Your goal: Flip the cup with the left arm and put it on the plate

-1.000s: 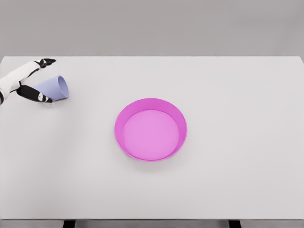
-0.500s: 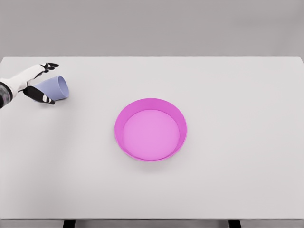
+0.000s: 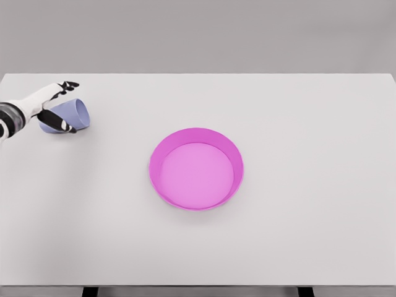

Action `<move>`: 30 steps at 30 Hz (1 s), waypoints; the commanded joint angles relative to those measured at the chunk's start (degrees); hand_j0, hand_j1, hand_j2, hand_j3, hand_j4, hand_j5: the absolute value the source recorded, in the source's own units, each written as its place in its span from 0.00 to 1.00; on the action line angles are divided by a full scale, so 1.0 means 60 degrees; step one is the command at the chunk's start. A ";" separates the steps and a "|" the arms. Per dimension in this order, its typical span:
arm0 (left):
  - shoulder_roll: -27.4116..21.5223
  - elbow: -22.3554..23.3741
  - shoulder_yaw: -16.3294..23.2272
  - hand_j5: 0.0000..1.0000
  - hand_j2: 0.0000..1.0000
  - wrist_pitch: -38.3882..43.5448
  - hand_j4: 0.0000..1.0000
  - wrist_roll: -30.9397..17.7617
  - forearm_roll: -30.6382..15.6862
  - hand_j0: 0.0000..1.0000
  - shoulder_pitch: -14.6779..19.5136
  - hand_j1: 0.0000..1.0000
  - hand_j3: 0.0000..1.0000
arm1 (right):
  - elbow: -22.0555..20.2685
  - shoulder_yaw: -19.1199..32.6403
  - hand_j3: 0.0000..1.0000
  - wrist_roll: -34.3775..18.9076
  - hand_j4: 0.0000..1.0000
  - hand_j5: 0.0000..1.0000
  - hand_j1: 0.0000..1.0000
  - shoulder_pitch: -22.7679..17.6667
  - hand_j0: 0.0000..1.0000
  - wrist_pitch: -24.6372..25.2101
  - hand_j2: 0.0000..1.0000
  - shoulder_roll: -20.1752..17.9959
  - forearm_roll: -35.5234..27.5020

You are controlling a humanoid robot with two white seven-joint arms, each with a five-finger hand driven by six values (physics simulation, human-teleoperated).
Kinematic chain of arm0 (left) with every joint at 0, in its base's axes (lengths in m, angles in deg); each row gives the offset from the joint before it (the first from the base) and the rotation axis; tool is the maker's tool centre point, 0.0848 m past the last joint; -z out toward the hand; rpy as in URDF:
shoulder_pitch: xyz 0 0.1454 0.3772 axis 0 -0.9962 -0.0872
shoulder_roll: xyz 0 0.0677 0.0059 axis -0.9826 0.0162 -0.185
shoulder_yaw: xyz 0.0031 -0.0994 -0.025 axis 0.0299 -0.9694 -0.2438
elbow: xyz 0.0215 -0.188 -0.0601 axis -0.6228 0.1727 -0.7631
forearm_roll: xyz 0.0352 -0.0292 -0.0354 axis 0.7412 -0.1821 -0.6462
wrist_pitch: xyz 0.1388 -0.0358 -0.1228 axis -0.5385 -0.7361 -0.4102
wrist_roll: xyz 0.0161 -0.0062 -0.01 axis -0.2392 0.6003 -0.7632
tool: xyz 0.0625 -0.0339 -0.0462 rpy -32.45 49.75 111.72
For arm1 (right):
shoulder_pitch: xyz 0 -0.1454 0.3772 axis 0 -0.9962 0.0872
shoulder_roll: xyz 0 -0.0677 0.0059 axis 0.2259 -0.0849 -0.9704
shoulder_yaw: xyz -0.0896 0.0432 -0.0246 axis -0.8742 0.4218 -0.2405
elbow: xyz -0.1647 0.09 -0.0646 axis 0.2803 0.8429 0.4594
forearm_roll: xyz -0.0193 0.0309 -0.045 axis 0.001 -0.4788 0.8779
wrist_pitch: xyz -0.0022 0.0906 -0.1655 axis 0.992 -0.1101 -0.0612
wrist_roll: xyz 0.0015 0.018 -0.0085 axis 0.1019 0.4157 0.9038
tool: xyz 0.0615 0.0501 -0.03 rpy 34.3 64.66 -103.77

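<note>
cup (image 3: 69, 114) far left, plate (image 3: 196, 168) centre

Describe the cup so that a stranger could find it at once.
On the white table, look far left of the round pink plate, near the left edge. There the small lavender cup lies on its side, with the left hand around it.

Single head view, high and steep over the whole white table (image 3: 309, 124).
</note>
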 commanded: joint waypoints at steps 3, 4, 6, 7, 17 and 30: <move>0.0079 0.0191 0.0029 1.00 1.00 -0.0006 1.00 0.0003 0.0028 1.00 0.0000 1.00 1.00 | 0.0002 -0.0001 1.00 -0.0007 1.00 1.00 1.00 0.0000 1.00 0.0000 1.00 0.0000 0.0001; 0.0123 0.0191 0.0029 1.00 1.00 -0.0006 1.00 0.0003 0.0028 1.00 0.0000 1.00 1.00 | 0.0002 -0.0001 1.00 -0.0007 1.00 1.00 1.00 0.0000 1.00 0.0000 1.00 0.0000 0.0001; 0.0137 0.0293 0.0029 1.00 1.00 -0.0006 1.00 0.0003 0.0042 1.00 0.0000 1.00 1.00 | 0.0002 -0.0001 1.00 -0.0007 1.00 1.00 1.00 0.0000 1.00 0.0000 1.00 0.0000 0.0001; 0.0137 0.0322 0.0029 1.00 1.00 -0.0006 1.00 0.0018 0.0042 1.00 0.0000 1.00 1.00 | 0.0002 -0.0001 1.00 -0.0007 1.00 1.00 1.00 0.0000 1.00 0.0000 1.00 0.0000 0.0001; 0.0342 0.0615 0.0102 1.00 1.00 -0.0006 1.00 0.0047 0.0262 1.00 0.0029 1.00 1.00 | 0.0002 -0.0001 1.00 -0.0007 1.00 1.00 1.00 0.0000 1.00 0.0000 1.00 0.0000 0.0001; 0.0665 0.1026 0.0322 1.00 1.00 -0.0006 1.00 0.0062 0.0452 1.00 0.0190 1.00 1.00 | 0.0002 -0.0001 1.00 -0.0007 1.00 1.00 1.00 0.0000 1.00 0.0000 1.00 0.0000 0.0001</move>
